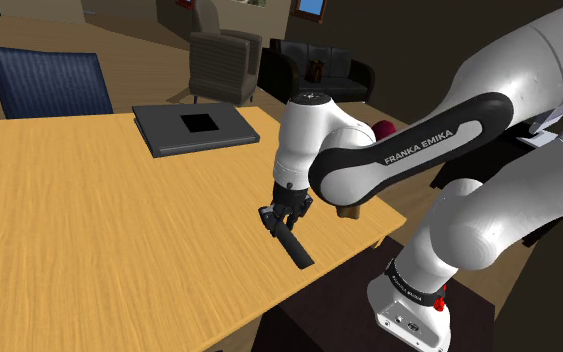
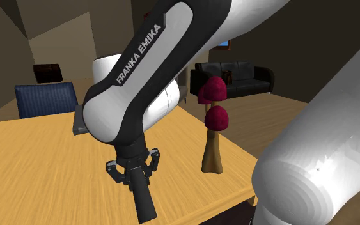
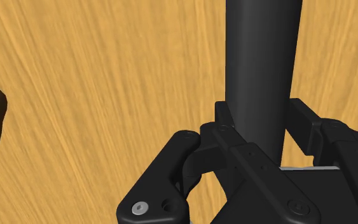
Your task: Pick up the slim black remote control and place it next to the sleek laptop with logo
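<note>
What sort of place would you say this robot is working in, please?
Most likely a living room in a house: a black sofa and a grey armchair stand at the back, and a blue chair stands behind the wooden table that holds a closed laptop.

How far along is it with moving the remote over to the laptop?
Done: the gripper clasps the black remote, which hangs from it, apparently off the table. In hand: the carry. Left: crossing to the closed laptop at the table's far side and setting the remote down beside it.
</note>
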You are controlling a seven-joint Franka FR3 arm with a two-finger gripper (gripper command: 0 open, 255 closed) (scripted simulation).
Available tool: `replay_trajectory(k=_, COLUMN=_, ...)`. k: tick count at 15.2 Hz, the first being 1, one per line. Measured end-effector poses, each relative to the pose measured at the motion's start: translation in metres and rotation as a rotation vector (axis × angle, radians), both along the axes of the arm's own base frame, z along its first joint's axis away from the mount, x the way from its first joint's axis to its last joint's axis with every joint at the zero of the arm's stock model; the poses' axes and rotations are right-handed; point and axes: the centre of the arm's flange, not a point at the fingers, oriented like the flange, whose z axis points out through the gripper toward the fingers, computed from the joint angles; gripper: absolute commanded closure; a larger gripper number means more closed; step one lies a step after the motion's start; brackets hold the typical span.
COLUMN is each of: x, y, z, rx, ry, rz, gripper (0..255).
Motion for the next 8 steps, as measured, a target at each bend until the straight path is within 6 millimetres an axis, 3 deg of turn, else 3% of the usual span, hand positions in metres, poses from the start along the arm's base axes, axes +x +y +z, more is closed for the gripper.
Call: replay_trajectory(k=8, x=-0.001, y=0.0, z=0.035, rx=-0.002, ry=0.005, rz=-0.001, gripper=255)
